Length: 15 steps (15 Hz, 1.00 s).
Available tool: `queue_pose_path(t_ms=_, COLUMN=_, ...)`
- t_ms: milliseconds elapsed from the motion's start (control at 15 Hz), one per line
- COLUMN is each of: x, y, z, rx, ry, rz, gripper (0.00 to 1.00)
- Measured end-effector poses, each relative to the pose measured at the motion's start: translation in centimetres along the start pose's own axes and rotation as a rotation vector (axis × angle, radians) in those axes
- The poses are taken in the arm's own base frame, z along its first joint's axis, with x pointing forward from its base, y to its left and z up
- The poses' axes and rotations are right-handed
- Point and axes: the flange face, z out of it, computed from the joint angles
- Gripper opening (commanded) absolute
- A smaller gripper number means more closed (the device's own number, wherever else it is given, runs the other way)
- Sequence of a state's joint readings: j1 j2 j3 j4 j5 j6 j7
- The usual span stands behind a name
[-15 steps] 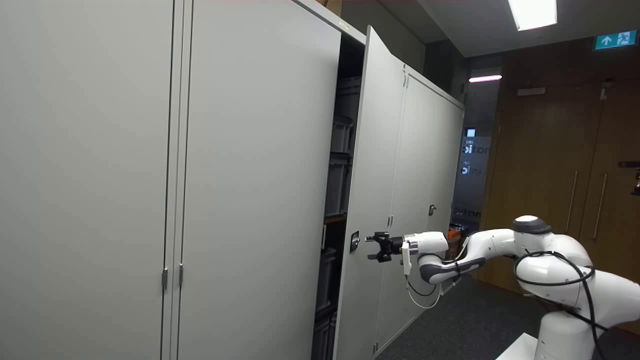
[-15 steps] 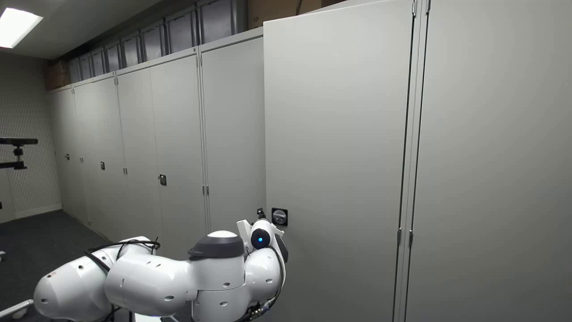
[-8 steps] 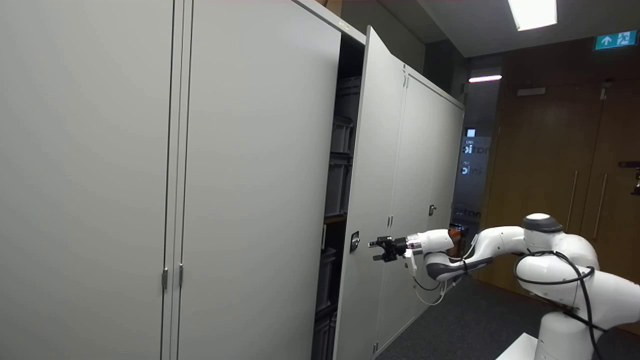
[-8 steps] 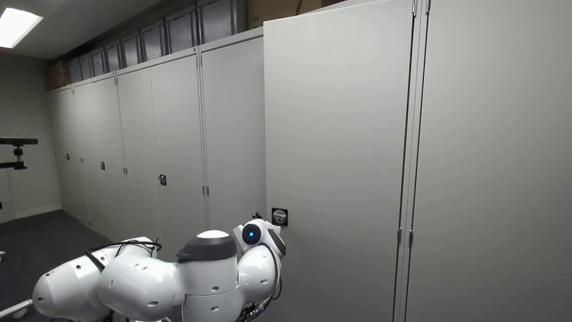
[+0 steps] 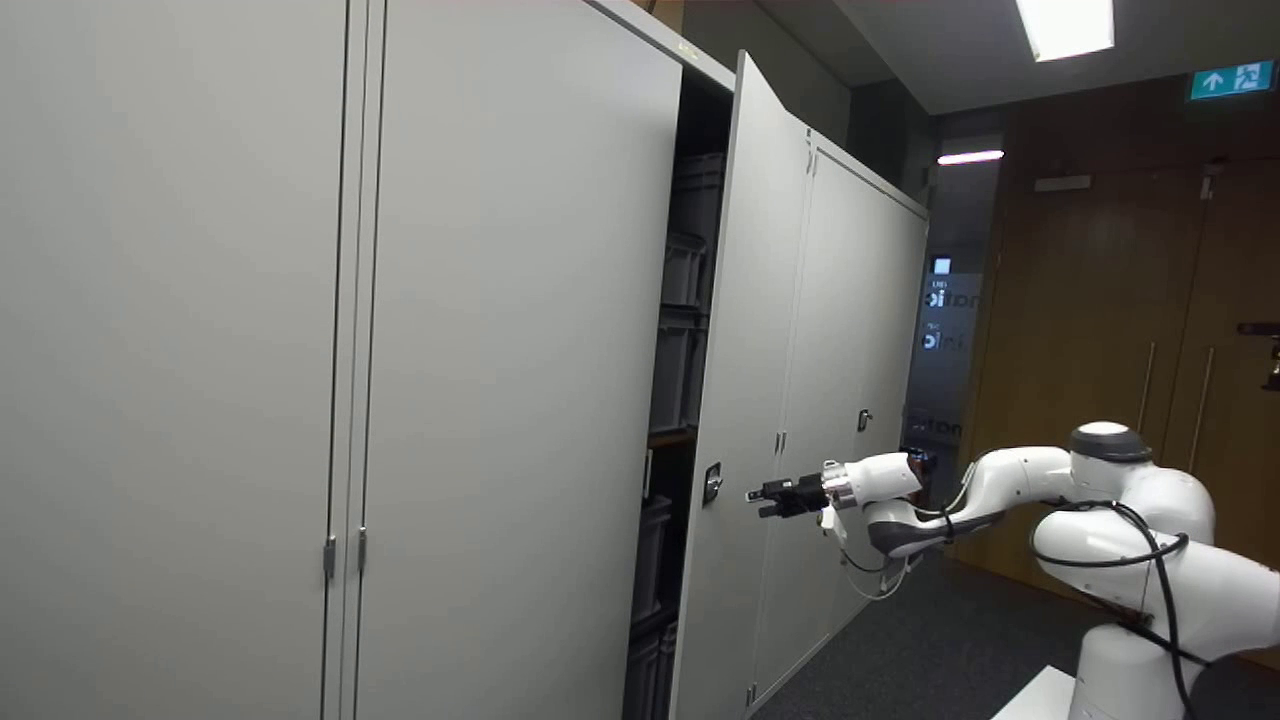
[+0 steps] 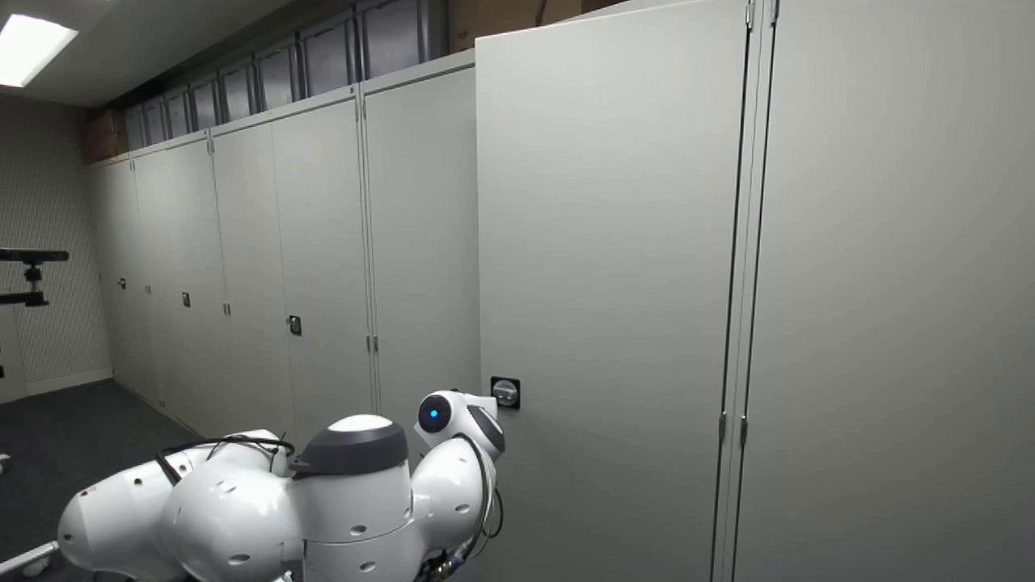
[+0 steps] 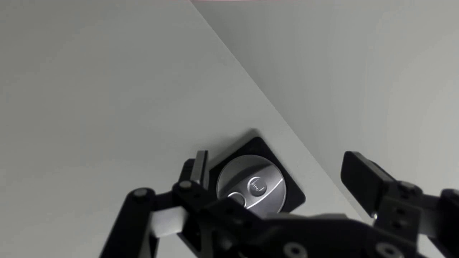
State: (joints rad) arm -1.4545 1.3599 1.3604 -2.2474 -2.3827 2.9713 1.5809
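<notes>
A tall grey cabinet door (image 5: 750, 300) stands ajar, and it shows in an exterior view (image 6: 606, 202) as a broad panel. Near its free edge sits a round silver turn handle (image 7: 265, 200) on a black square plate, visible in both exterior views as the handle (image 5: 712, 483) and the same handle (image 6: 506, 393). My gripper (image 5: 762, 504) points at the door a short way off the handle, apart from it. In the wrist view the gripper (image 7: 277, 156) is wide open with nothing held. One finger (image 7: 200, 168) overlaps the plate's left side; the other finger (image 7: 362, 179) lies right of the door edge.
Grey storage bins (image 5: 675, 370) show in the dark gap beside the door. Closed cabinet doors (image 5: 520, 350) continue along the row. A wooden double door (image 5: 1090, 300) stands at the back. Boxes (image 6: 323, 61) line the cabinet tops.
The gripper has drawn back from the door and rolled, its fingers now turned differently. The arm has shifted back with it. The door's free edge has swung out very slightly.
</notes>
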Motion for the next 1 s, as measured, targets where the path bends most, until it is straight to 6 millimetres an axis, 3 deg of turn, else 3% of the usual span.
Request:
queue_pose_path(t_ms=333, x=0.3, y=-0.4, z=-1.7, rx=-0.107, ry=0.018, rz=-0.147, gripper=1.0)
queue_pose_path(t_ms=1000, x=1.5, y=-1.2, z=-3.8, rx=-0.265, ry=0.067, rz=-0.26, gripper=1.0)
